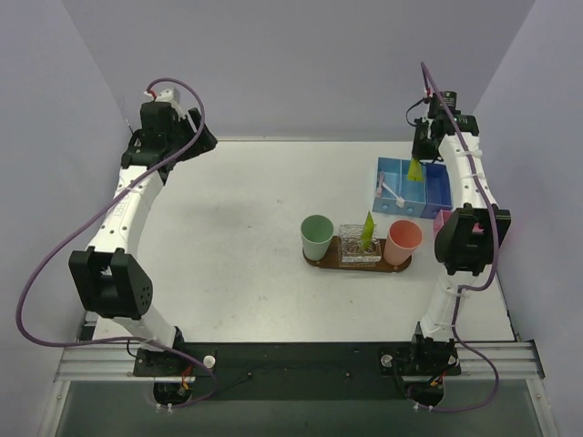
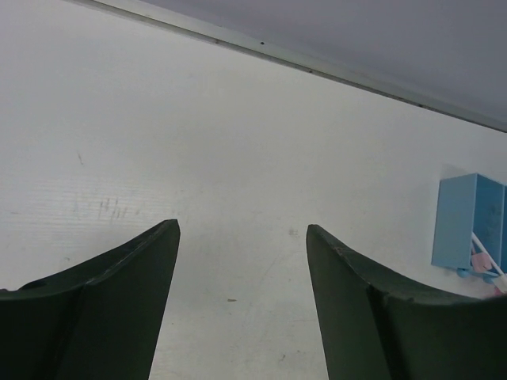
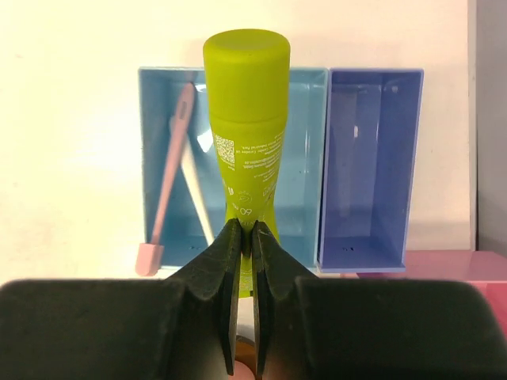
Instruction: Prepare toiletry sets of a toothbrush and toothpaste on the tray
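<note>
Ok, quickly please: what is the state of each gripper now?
Left gripper: open, holding nothing.
Right gripper: closed on a toothpaste.

The top camera looked down from behind my bases. My left wrist camera looked out across the table (image 2: 238, 158); my right sat close above the blue bin (image 3: 372, 142), shared by all views.

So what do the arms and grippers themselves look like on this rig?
The left arm and right arm have white tubular links joined by boxy black joint housings, with a purple cable looping along each. The left gripper and right gripper have matte, near-black wedge-shaped fingers. No markings visible.
</note>
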Controlling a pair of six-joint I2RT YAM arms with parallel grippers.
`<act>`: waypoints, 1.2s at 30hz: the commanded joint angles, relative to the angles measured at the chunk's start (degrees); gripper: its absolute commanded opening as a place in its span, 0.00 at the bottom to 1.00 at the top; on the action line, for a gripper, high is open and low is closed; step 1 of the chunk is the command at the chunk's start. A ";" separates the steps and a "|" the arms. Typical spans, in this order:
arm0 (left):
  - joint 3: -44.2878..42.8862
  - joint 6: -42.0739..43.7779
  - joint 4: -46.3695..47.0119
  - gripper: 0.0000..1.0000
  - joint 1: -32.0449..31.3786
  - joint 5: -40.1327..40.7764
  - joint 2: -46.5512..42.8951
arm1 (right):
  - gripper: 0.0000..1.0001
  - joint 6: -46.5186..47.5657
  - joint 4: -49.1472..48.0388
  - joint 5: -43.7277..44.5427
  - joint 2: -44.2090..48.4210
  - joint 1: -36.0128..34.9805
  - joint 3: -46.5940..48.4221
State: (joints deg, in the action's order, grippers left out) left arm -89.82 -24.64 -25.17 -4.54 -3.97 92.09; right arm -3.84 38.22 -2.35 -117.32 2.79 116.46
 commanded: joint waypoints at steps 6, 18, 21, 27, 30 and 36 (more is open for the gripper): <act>-15.89 -6.37 -7.18 0.75 -6.09 -12.88 10.55 | 0.00 3.04 -6.48 0.15 7.37 -9.90 4.65; -29.35 -17.89 -1.12 0.75 -8.73 -23.89 21.27 | 0.00 3.31 -15.54 -7.93 3.34 -21.50 9.56; -30.85 -20.35 1.52 0.76 -9.44 -24.86 22.68 | 0.00 3.48 -15.89 -9.51 1.31 -24.05 12.11; -31.38 -26.94 11.18 0.76 -11.81 -28.46 24.79 | 0.00 2.52 -17.56 -12.94 -1.07 -27.48 13.88; -32.78 -28.09 13.39 0.76 -12.86 -28.82 26.02 | 0.00 2.69 -17.65 -13.64 -1.60 -28.88 13.70; -35.16 -27.74 9.27 0.76 -13.75 -26.01 28.14 | 0.00 2.08 -17.65 -15.23 -1.25 -30.47 12.65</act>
State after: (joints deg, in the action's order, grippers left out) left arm -121.08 -51.48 -17.08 -18.24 -30.94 119.39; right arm -1.30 23.83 -15.29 -119.79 -26.85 128.01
